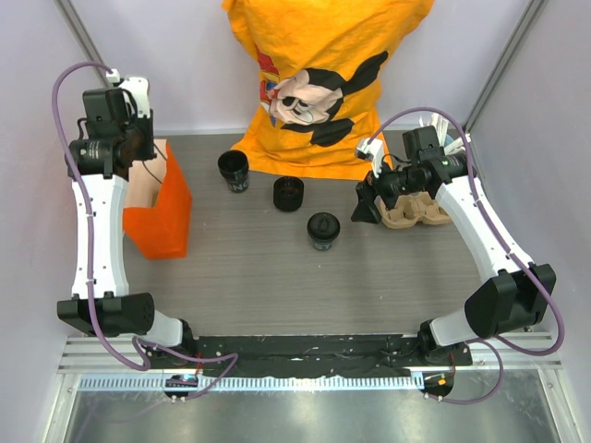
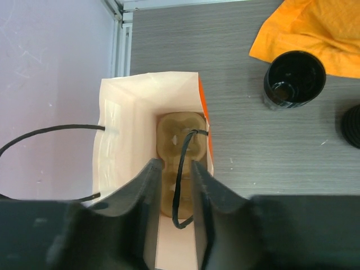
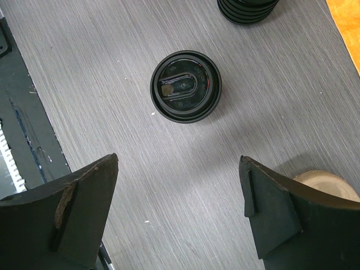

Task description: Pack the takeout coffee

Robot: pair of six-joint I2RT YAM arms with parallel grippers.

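The takeout coffee (image 1: 323, 230), a short black cup with a round black lid (image 3: 185, 86), stands on the table right of centre. My right gripper (image 3: 179, 160) hangs open above bare table just short of it, with nothing between its fingers; in the top view it (image 1: 367, 205) is to the cup's right. At the left stands the orange paper bag (image 1: 159, 208), open-topped (image 2: 149, 81), with a brown cup carrier (image 2: 180, 132) inside. My left gripper (image 2: 174, 163) hovers over the bag mouth, jaws narrowed but apart, with the black cord handle (image 2: 183, 174) between them, untouched.
An open black cup with white print (image 1: 234, 172) (image 2: 294, 79) and a short stack of black lids (image 1: 288, 194) (image 3: 247, 8) stand mid-table. A cardboard cup carrier (image 1: 416, 210) lies under my right arm. An orange cartoon shirt (image 1: 323, 83) covers the back.
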